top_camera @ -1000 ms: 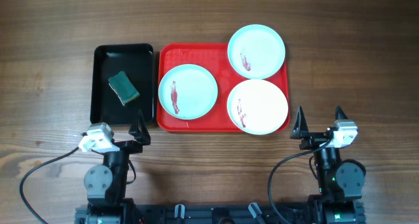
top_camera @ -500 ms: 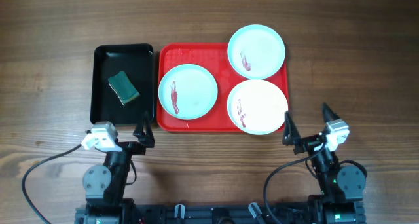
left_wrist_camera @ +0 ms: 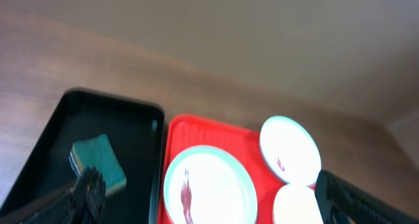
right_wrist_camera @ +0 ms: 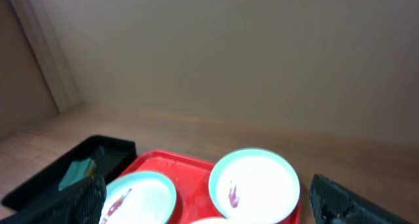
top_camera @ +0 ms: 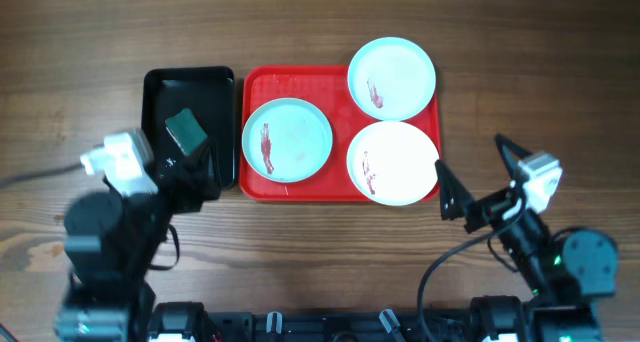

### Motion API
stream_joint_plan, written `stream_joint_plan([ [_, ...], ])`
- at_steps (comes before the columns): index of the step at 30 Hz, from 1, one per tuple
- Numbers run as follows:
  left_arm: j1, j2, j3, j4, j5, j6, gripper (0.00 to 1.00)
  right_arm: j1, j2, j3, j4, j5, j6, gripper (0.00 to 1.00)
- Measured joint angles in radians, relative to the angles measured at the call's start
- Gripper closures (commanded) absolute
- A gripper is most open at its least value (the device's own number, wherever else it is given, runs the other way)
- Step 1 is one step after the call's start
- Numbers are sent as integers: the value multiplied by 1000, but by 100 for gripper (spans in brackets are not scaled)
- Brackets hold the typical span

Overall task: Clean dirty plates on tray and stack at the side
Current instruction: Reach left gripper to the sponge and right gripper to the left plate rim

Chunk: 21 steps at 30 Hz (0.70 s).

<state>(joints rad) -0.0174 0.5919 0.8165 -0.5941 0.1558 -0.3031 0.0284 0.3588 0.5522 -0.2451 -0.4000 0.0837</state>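
Left wrist view is blurred throughout. The left gripper (left_wrist_camera: 206, 178) shows only as two dark fingers (left_wrist_camera: 84, 192) cropped at the bottom corners. Between them a pale aqua round plate (left_wrist_camera: 209, 188), a white round plate (left_wrist_camera: 296, 205) and the large red plastic tray (left_wrist_camera: 196, 129) run off the bottom edge; smear detail unreadable. The left finger overlaps the teal rectangular sponge (left_wrist_camera: 98, 160) in the small black rectangular tray (left_wrist_camera: 131, 139), itself clipped. Overhead, the left arm (top_camera: 105, 217) is smeared, its fingertips lost against the black tray. Right gripper (right_wrist_camera: 206, 179) fingers are cropped too, with the white plate a bare sliver between them.
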Motion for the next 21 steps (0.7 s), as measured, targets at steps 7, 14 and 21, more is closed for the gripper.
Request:
stream_joint_plan([
  [7,1,299,378,-360,0,2,0,0,299,303,-277,-51,-11,0],
  [14,4,658,756,-745,0,-8,0,0,654,670,-639,-124,-49,0],
  [21,4,838,823,-804,11,-9,0,0,897,830,-656,-151,-45,0],
])
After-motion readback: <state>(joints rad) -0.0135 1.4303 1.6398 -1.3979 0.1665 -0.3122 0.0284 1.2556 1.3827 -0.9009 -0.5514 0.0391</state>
